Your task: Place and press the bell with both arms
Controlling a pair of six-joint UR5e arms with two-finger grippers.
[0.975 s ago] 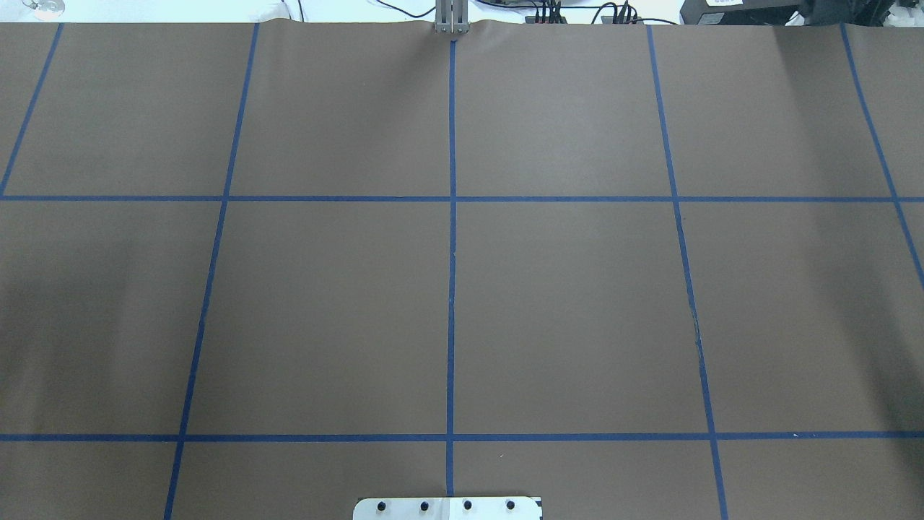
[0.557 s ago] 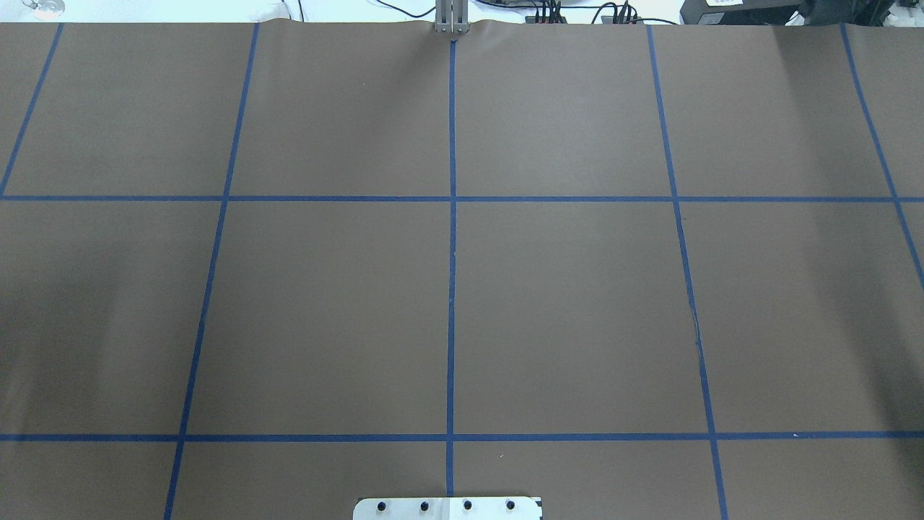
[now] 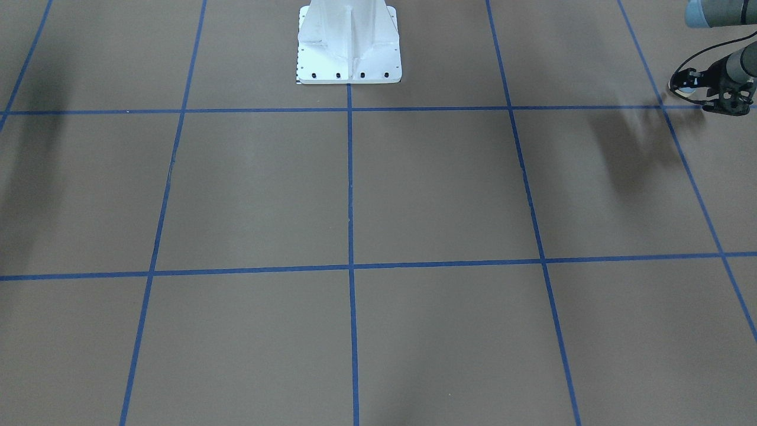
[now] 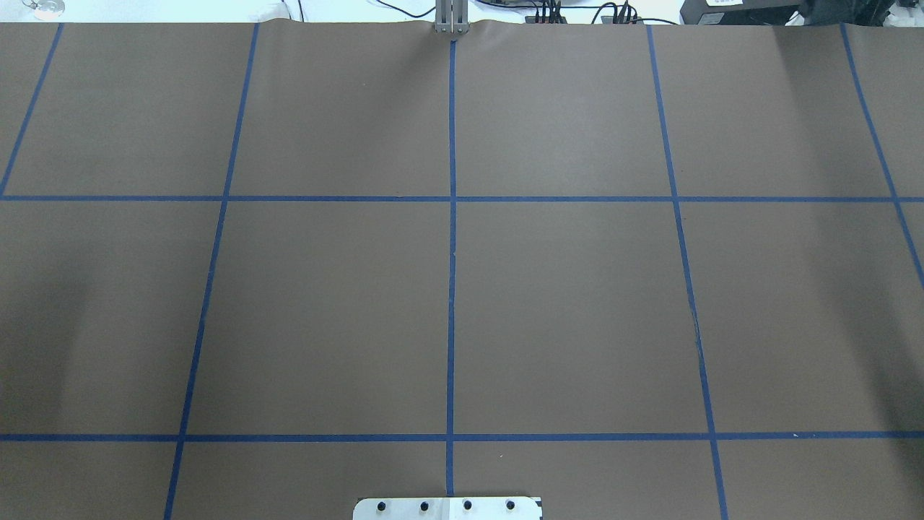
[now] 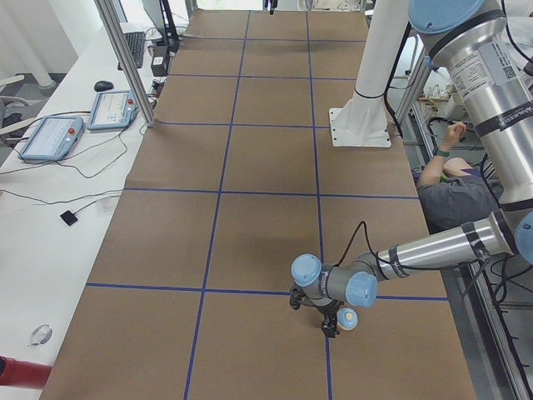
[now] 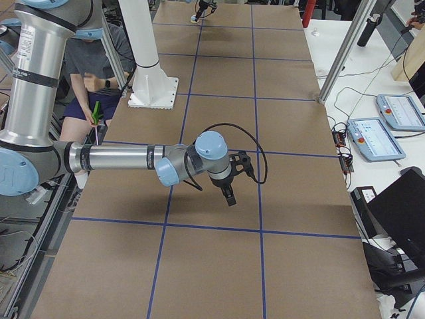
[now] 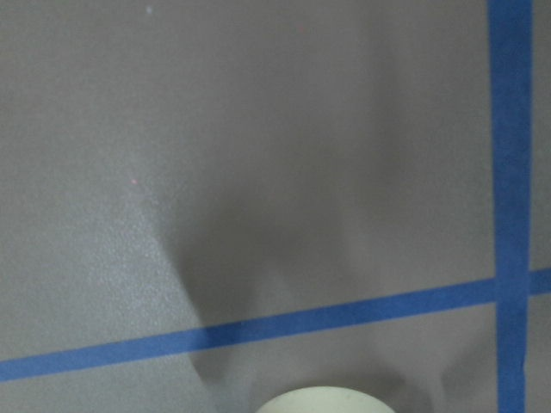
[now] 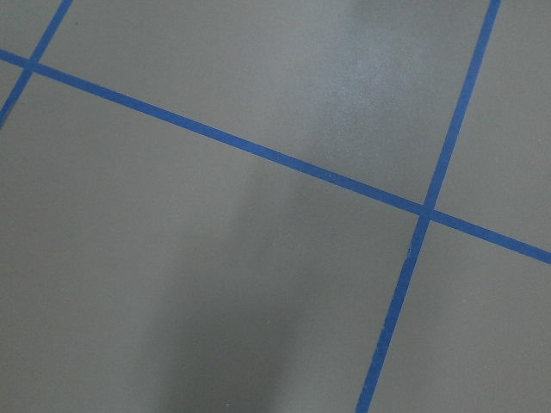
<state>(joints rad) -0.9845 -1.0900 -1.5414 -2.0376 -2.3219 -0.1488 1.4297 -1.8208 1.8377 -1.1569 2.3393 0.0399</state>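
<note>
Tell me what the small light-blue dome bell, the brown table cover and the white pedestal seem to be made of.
The small light-blue dome bell looks smooth, perhaps painted metal or plastic; it is too small to settle. The brown table cover looks like a matte paper-like sheet, rippled at its far edge. The white pedestal is likely painted metal, judging by its ribs and bolted base.

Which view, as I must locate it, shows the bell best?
Exterior left: the bell shows dome and button by the left gripper. Front-facing catches a sliver; left wrist only the cream base's edge; elsewhere absent or too small.
</note>
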